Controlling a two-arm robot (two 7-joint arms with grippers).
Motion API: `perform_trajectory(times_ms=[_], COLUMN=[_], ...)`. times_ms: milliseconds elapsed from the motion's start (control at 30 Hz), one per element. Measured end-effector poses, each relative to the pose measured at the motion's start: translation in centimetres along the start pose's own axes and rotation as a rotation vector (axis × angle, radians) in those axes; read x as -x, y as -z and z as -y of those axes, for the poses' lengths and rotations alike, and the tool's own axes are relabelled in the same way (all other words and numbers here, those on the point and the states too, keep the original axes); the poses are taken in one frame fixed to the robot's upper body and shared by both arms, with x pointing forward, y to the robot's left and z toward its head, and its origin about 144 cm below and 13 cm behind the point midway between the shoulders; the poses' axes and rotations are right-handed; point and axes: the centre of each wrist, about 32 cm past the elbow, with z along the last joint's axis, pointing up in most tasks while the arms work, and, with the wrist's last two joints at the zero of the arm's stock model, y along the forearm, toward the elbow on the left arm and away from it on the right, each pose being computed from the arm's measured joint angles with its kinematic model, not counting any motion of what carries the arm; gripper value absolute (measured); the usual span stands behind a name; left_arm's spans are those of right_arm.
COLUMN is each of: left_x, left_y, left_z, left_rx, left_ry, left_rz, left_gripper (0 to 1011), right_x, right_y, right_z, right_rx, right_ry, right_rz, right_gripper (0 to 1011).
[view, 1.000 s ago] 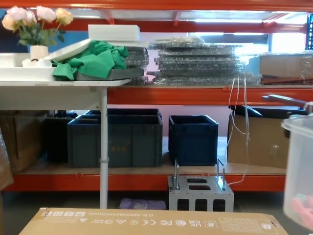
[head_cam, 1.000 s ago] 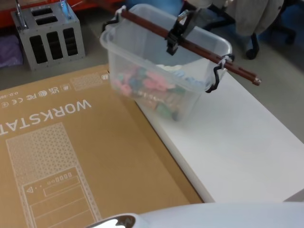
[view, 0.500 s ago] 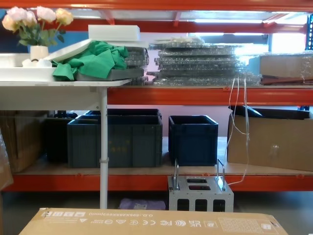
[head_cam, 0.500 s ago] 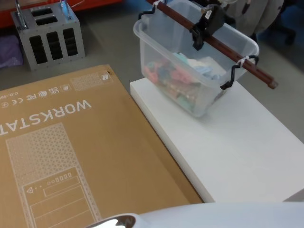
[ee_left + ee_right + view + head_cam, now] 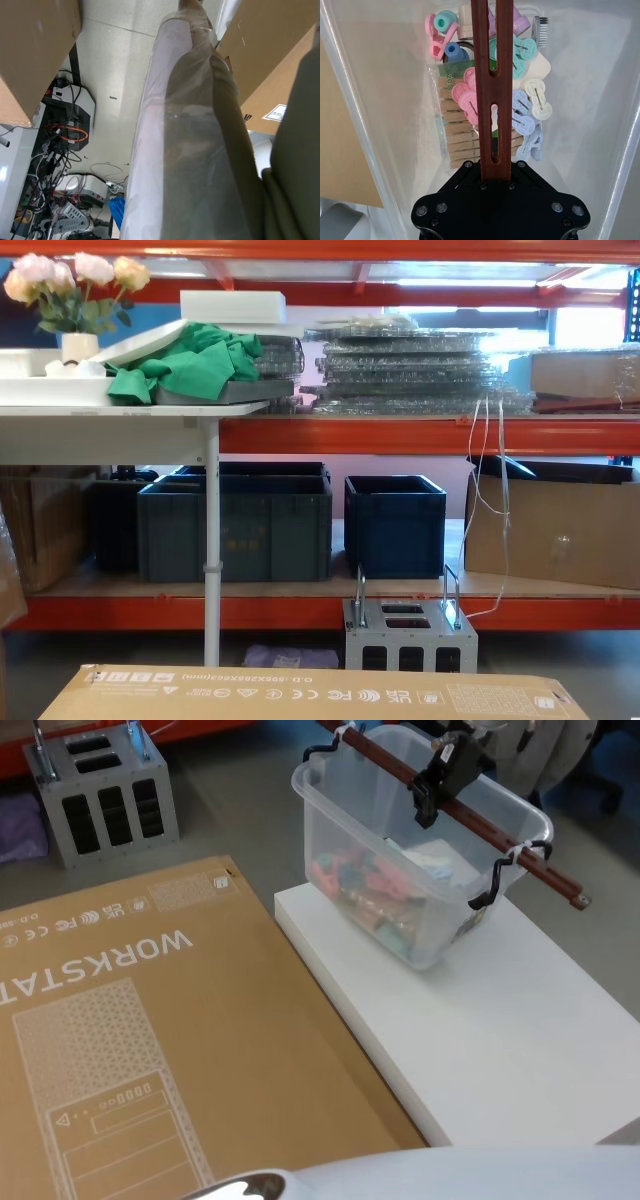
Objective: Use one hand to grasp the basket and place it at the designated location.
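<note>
The basket [image 5: 370,870] is a translucent whitish tub with a dark red-brown bar handle [image 5: 385,762] on black pivots. It holds pastel clips and wooden clothespins [image 5: 465,135]. It stands over the far end of the white platform [image 5: 500,1040], and I cannot tell whether its base touches. My right gripper [image 5: 432,798] comes in from the far side and is shut on the middle of the handle. In the right wrist view the gripper [image 5: 493,175] clamps the slotted handle [image 5: 492,75] above the contents. My left arm hangs parked low at my side.
A large flat cardboard box [image 5: 150,1020] lies left of the platform, touching its edge. A grey metal box with wire handles [image 5: 100,795] stands on the floor beyond it. Dark blue crates [image 5: 235,520] sit on the shelf behind. An office chair base [image 5: 530,815] is at the far right.
The right gripper carried the basket rightward from over the cardboard box to over the white platform. In the last half second it shifted slightly right and lower.
</note>
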Motion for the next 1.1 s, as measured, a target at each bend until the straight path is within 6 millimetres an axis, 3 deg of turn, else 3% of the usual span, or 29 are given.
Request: perform_trajectory(times_ms=[600,1100], left_x=[0.0,0.0], left_y=[0.0,0.0], left_z=[0.0,0.0], left_rx=[0.0,0.0], left_ry=[0.0,0.0], left_rz=[0.0,0.0], left_gripper=[0,0], right_x=[2.1,3.4], right_y=[2.6,3.2], right_z=[-1.6,-2.5], right_rx=[0.0,-0.008], right_ry=[-0.06,-0.09], right_rz=[-0.165,-0.213], right_gripper=[0,0])
